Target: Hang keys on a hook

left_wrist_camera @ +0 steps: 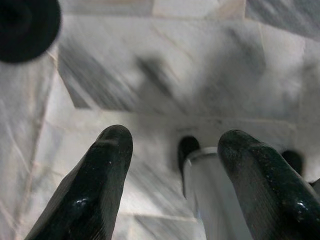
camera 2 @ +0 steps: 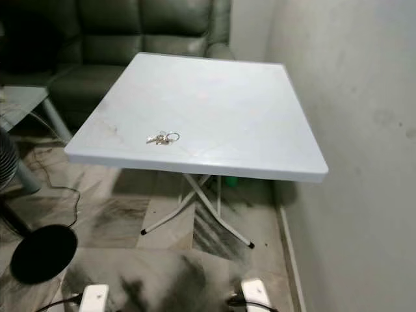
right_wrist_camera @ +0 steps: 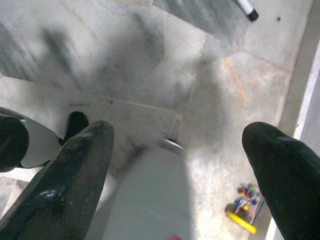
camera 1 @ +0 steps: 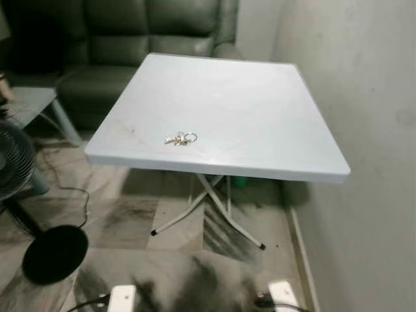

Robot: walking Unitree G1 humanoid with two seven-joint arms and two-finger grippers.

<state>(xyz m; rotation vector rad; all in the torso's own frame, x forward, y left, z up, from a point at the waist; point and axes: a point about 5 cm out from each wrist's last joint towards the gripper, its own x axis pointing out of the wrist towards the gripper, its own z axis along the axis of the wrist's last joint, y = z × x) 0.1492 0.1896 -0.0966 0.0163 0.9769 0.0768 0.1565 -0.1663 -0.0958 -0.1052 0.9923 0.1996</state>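
A small bunch of keys [camera 1: 181, 138] on a silver ring lies near the front edge of a white square folding table [camera 1: 260, 110]; the same keys [camera 2: 162, 138] appear in the right eye view. Both arms hang low over the marble floor. In the left wrist view, my left gripper [left_wrist_camera: 175, 145] is open with nothing between its fingers [left_wrist_camera: 100, 175]. My right gripper [right_wrist_camera: 179, 135] is open too, its fingers [right_wrist_camera: 75, 165] wide apart above the floor.
A dark green sofa [camera 1: 130, 39] stands behind the table. A plain wall [camera 1: 364, 130] runs along the right. At the left are a fan [camera 1: 13, 156], its black round base [camera 1: 55, 252] with a cord, and a glass side table [camera 1: 26, 104]. Crossed table legs [camera 1: 214, 201] stand underneath.
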